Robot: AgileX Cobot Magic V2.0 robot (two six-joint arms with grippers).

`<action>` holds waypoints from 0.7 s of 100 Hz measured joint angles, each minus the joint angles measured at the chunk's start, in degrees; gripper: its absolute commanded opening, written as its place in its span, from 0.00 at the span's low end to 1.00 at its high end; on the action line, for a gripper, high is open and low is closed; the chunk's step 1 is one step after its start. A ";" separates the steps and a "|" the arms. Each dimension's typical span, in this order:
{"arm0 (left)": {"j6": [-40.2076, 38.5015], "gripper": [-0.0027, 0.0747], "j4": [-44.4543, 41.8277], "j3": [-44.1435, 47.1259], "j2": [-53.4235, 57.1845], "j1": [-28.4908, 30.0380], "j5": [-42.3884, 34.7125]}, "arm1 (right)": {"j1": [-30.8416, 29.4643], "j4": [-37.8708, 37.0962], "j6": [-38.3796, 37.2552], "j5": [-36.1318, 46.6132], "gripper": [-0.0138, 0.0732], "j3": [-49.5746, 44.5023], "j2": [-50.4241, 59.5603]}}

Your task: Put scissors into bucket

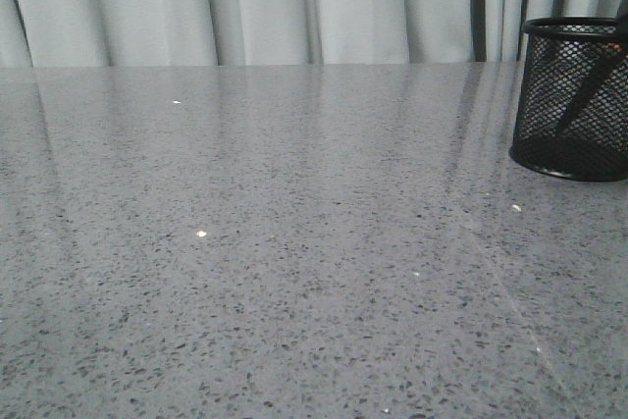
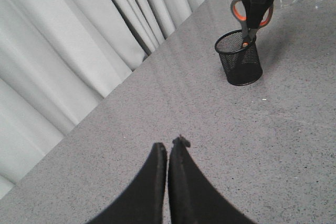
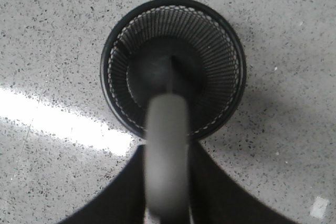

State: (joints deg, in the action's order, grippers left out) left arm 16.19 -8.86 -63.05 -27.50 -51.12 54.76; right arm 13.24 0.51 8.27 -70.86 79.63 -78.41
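The black wire-mesh bucket [image 1: 549, 105] stands upright at the far right of the grey table. It also shows in the left wrist view [image 2: 244, 71] and from above in the right wrist view [image 3: 114, 51]. The scissors [image 2: 252, 18] hang upright, orange-lined loops up, with the blades reaching down inside the bucket. My right gripper [image 3: 167, 148] is opening at the scissors' grey handle [image 3: 167, 129], straight above the bucket's mouth. A dark blade [image 1: 581, 95] shows through the mesh. My left gripper [image 2: 168, 148] is shut and empty, far from the bucket.
The speckled grey table [image 1: 294, 242] stretches left of the bucket. Pale curtains [image 1: 294, 7] hang along its far edge. A bright reflection [image 3: 58, 121] lies on the table beside the bucket.
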 measured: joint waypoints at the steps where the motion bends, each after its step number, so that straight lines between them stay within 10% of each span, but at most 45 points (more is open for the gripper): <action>1: 0.00 0.01 0.05 0.00 0.00 0.00 0.00 | 0.00 0.00 0.00 0.00 0.53 0.00 0.00; 44: -0.79 0.01 -1.05 0.48 0.00 0.00 -1.56 | 0.00 -1.58 0.00 1.14 0.57 7.58 -0.14; 70: -18.34 0.01 -13.71 8.42 2.73 0.00 -18.07 | 0.00 3.24 0.00 5.51 0.12 9.90 7.48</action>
State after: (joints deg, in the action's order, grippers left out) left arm -2.15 -22.57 -54.64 -24.76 -51.12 36.69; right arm 13.24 3.75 8.27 -65.35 89.53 -70.94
